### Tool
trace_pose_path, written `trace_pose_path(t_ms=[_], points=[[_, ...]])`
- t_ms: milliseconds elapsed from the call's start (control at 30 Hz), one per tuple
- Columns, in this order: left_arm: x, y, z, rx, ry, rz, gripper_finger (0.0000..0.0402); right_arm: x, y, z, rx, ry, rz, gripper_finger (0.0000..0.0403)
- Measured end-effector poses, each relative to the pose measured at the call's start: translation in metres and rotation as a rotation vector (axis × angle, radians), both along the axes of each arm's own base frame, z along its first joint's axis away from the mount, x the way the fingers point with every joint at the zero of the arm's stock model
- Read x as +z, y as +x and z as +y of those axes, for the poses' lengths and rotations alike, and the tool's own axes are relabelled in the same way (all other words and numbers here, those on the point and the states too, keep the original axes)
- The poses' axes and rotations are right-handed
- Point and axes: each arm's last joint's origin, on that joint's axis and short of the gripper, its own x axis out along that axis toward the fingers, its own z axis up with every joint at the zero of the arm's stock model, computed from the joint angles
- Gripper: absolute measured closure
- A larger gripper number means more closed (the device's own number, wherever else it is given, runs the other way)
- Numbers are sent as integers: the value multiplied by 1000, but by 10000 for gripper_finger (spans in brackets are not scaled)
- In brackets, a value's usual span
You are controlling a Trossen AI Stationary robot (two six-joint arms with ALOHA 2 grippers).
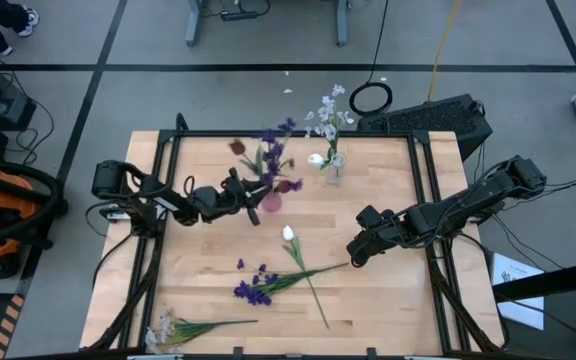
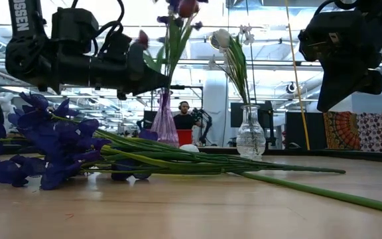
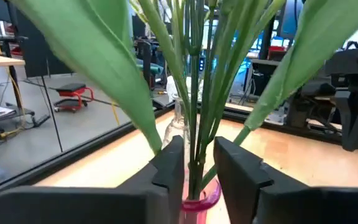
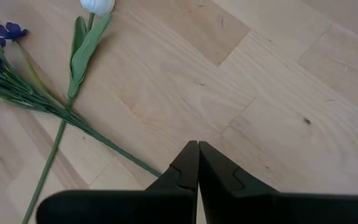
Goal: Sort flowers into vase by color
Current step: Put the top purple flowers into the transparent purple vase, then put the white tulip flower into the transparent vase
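Stems (image 3: pixel 194 93) stand in the pink vase (image 1: pixel 269 203), left gripper (image 3: pixel 194 168) seemingly loosening around them. Right gripper (image 4: pixel 197 163) clenched, empty. White tulip (image 1: pixel 289 234), purple flowers (image 1: pixel 253 288) and white spray (image 1: pixel 168 328) remain on the table.

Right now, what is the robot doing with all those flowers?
It is sorting flowers into vases. The left gripper is at the pink vase, its fingers parted around stems standing in it. The right gripper hovers shut over the table. A white tulip, a purple flower and a white spray lie waiting.
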Motion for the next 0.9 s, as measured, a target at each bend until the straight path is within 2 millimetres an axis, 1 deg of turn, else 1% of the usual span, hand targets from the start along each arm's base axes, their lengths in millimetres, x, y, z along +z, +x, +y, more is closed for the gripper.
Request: trace_pose_path(t_ms=[100,200,500,767,900], points=[[6,-1,-4,-16,10,-21,286,0,0,0,0,0,0,403],[12,-3,-7,-24,34,-20,279,0,0,0,0,0,-1,403],[24,-12,-16,-57,23,93,279,0,0,0,-15,7,-4,403],[47,-27,-27,-41,20,82,279,2,3,1,-12,21,-42,403],[51,-39,-31,26,-93,101,279,3,6,2,43,-1,-67,403]])
